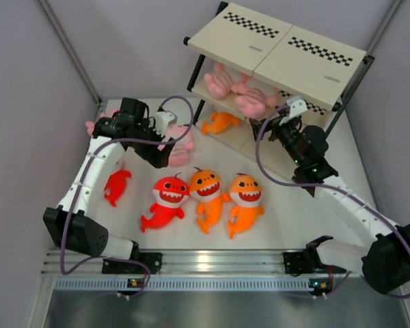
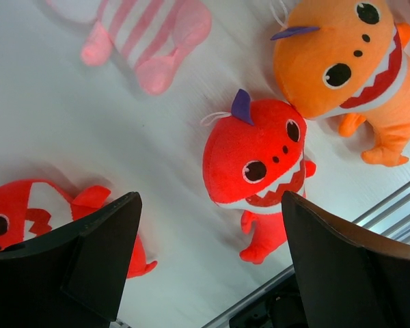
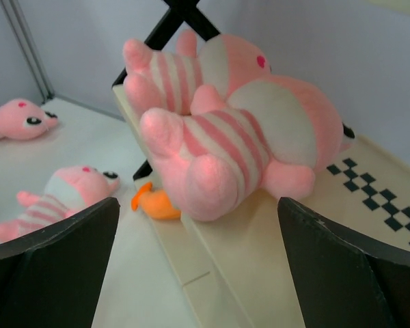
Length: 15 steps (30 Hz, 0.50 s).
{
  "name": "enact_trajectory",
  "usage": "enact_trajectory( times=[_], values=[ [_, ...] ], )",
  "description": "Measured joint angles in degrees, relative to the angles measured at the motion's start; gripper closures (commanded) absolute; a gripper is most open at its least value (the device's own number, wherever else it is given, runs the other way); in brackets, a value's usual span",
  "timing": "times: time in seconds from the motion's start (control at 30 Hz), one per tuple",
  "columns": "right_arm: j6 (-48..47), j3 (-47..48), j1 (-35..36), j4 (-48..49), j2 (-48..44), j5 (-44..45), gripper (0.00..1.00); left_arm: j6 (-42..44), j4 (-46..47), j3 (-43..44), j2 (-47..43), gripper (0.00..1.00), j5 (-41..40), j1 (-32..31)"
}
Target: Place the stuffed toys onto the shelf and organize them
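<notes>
Left wrist view puts the red shark (image 2: 256,164) almost straight ahead of me, face up on the table (image 2: 75,130), a little right of the middle of my left claw (image 2: 210,201). Its long axis, head to tail, runs across the line between my fingers, so I judge that closing would take it across the body. That claw is spread wide and holds nothing.

From above, the red shark (image 1: 167,199) lies toward the near edge from my left claw (image 1: 158,150), which hangs beside a pink striped plush (image 1: 181,147). The reach is therefore back toward my base and down. My right claw (image 1: 287,117) is well apart, up at the shelf (image 1: 287,48), spread and empty before two pink plushies (image 3: 225,137) lying on a middle board. The left arm is the nearer one.

An orange shark (image 2: 348,68) touches the red shark's head and may crowd one finger. A small red shark (image 2: 34,215) is half hidden behind my left finger. How high I hang over the table I cannot tell, and the shelf's lowest board is mostly covered by the upper ones.
</notes>
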Motion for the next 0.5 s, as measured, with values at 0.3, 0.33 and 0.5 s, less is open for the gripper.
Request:
enact_trajectory(
  times=[0.3,0.33,0.5],
  values=[
    [-2.8,4.3,2.6,-19.3,-5.1,2.4,0.01,0.4,4.1,-2.5,3.0,0.09,-3.4,4.3],
    [-3.6,5.3,3.4,-21.9,-5.6,3.0,0.01,0.5,4.6,-2.5,4.0,0.09,-4.1,5.9],
    [-7.5,8.5,8.3,-29.5,-7.8,3.6,0.01,0.5,8.6,-1.3,11.4,0.1,-10.9,13.5]
  ],
)
